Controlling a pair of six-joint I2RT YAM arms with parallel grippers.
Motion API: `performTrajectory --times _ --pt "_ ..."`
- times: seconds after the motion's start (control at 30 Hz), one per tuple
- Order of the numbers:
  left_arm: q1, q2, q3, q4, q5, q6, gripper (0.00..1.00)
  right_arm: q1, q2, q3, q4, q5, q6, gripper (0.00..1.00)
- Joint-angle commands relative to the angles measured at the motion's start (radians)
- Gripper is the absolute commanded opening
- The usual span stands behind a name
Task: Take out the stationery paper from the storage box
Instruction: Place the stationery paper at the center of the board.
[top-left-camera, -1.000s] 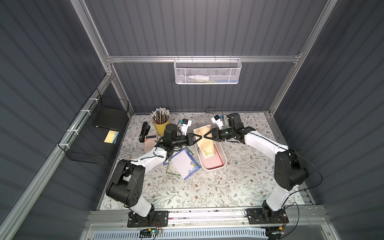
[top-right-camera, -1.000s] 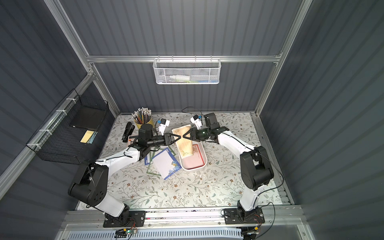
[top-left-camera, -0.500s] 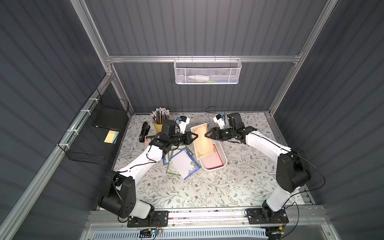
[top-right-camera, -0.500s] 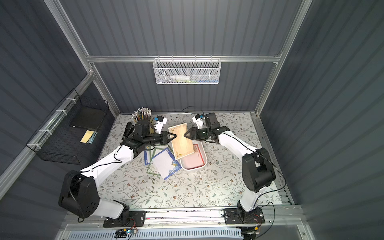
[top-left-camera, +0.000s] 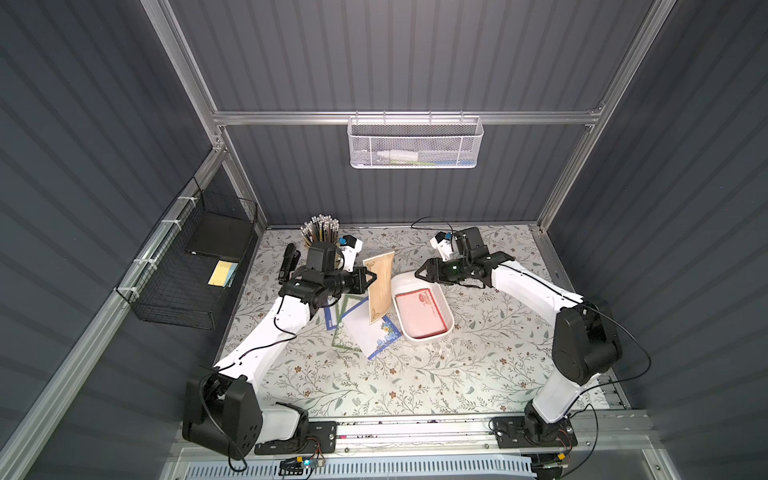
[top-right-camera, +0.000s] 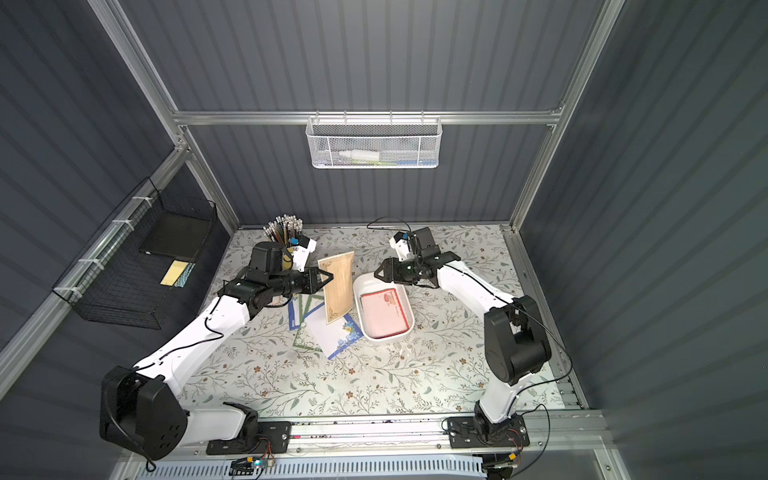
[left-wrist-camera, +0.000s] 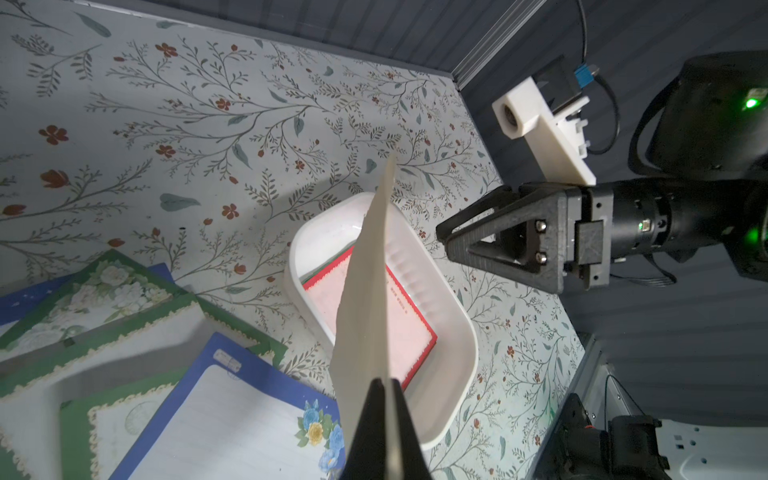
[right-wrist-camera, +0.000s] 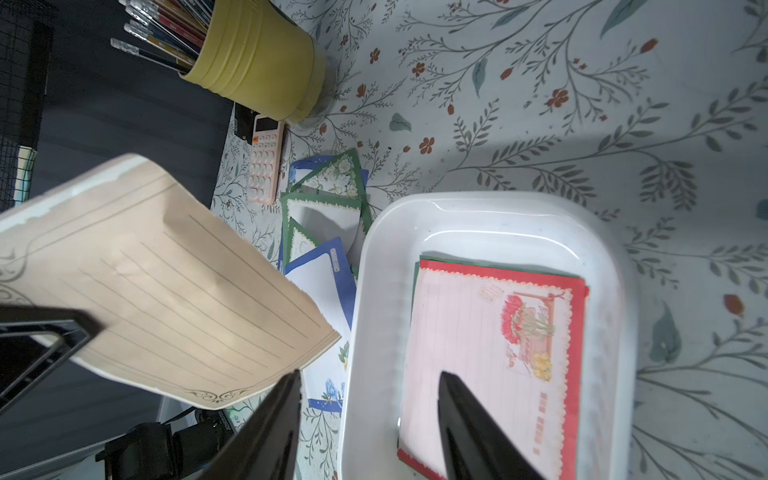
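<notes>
Tan-cream stationery paper (top-left-camera: 380, 291) aloft beside storage box (top-left-camera: 404, 286)
Noted left gripper (top-left-camera: 371, 279) pinching one long edge of that sheet, tilted, clear of the floral table (top-left-camera: 374, 382), high above loose green and blue sheets (top-left-camera: 365, 334). Noted right gripper (right-wrist-camera: 370, 374) spread and empty, hovering over the box's far end. Found red-bordered sheet (top-left-camera: 419, 311) lying flat inside the box

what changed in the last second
The left gripper, jaws shut on the tan sheet, carried it from over the storage box toward the pile of sheets beside it. The right gripper opened its jaws wider, apparently letting that sheet go. Unchanged: the right gripper's place over the box's far end, the red-bordered sheet in the box, the pile.
</notes>
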Motion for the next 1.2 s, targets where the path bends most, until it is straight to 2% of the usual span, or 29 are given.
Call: performTrajectory --times 0.0,0.2,0.4,0.77,0.87,0.93,1.03,1.17 --pt "0.007 -0.028 -0.005 -0.099 -0.033 0.039 0.00 0.001 0.004 0.002 -0.029 0.015 -0.026 0.57" --pt "0.025 -0.047 -0.064 -0.155 -0.084 0.029 0.00 0.026 0.003 -0.015 -0.057 0.087 -0.048 0.57" --pt "0.054 -0.029 -0.111 -0.149 -0.095 0.033 0.00 0.077 0.057 0.029 -0.147 0.232 -0.076 0.57" --pt "0.055 0.061 -0.145 -0.099 -0.074 0.061 0.00 0.186 0.179 0.114 -0.274 0.604 -0.082 0.57" --pt "0.055 0.093 -0.153 -0.116 -0.107 0.047 0.00 0.192 0.195 0.123 -0.285 0.646 -0.071 0.64" --pt "0.055 0.136 -0.133 -0.152 -0.173 0.036 0.00 0.198 0.204 0.132 -0.295 0.685 -0.066 0.72" --pt "0.056 0.201 -0.103 -0.178 -0.244 0.044 0.00 0.205 0.222 0.144 -0.294 0.709 -0.061 0.78" --pt "0.057 0.262 -0.071 -0.203 -0.295 0.040 0.05 0.205 0.251 0.160 -0.297 0.691 -0.055 0.79"
